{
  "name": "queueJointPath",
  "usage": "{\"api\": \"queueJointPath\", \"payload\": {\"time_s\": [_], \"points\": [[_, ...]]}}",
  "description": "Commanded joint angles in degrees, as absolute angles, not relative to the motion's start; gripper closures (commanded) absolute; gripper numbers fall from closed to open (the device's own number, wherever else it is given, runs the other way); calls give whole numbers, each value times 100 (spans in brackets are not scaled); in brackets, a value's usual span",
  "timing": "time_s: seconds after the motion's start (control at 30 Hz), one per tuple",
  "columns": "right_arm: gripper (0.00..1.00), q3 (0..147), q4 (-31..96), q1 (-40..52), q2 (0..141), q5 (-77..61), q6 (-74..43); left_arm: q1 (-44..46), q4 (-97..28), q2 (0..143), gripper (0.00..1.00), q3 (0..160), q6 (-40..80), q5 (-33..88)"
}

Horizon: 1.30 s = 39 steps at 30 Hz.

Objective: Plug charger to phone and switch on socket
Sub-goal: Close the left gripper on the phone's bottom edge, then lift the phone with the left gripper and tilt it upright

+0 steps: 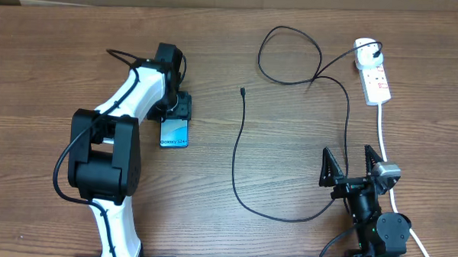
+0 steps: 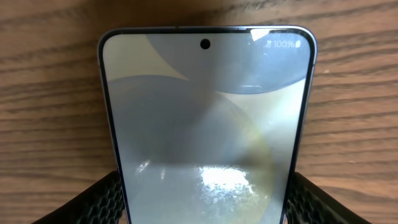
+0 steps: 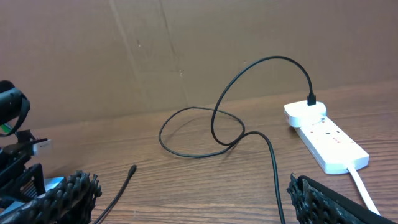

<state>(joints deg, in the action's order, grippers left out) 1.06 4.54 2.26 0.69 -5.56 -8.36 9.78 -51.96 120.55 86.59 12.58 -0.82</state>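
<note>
Smartphone (image 2: 205, 124) pinched across both long edges by left gripper (image 2: 205, 205) pads (image 2: 99, 202), screen up, probably to steady it for plugging. Right gripper (image 1: 348, 159) spread wide, empty, free for fetching: charger tip (image 1: 242, 90) loose well ahead-left of it, power strip (image 1: 374, 76) ahead-right.

1. phone (image 1: 174, 134): one, out toward 9 o'clock.
2. charger (image 1: 238, 155): one black cable, with one free tip.
3. socket (image 1: 374, 75): one, at 2 o'clock.
4. white cord (image 1: 383, 130): one, running from the socket toward 5 o'clock.
5. My grippers: two, left gripper (image 1: 176, 115) and right gripper (image 1: 350, 165), two fingers each.
6. table (image 1: 48, 61): one.
</note>
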Motion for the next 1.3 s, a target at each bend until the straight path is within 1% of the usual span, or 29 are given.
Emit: {"api": "queueJointPath", "payload": {"time_s": [0.0, 0.23, 0.37, 0.6, 0.9, 1.0, 1.17, 1.23, 1.27], "points": [[0, 45, 438, 252, 16, -521, -854, 1015, -5470, 12064, 36, 9327, 1426, 5], [0, 45, 438, 252, 16, -521, -854, 1015, -6119, 12064, 37, 9996, 1573, 19], [0, 45, 438, 252, 16, -521, -854, 1015, -6462, 12064, 39, 10311, 1601, 349], [0, 45, 438, 252, 16, -521, -854, 1015, -7002, 12064, 41, 10715, 2104, 480], [0, 45, 438, 252, 16, -523, -873, 1015, -7264, 12062, 46, 11144, 2327, 1361], [0, 45, 386, 252, 16, -523, -873, 1015, -7260, 12064, 49, 11214, 2377, 1594], [0, 47, 311, 252, 16, -1210, -1205, 1015, -7255, 12064, 57, 11271, 2620, 1682], [0, 47, 311, 252, 16, -1498, -1208, 1015, -7240, 12064, 64, 11271, 2722, 1684], [0, 51, 305, 252, 16, -1640, -1223, 1015, -7238, 12064, 69, 11271, 2751, 1704]]}}
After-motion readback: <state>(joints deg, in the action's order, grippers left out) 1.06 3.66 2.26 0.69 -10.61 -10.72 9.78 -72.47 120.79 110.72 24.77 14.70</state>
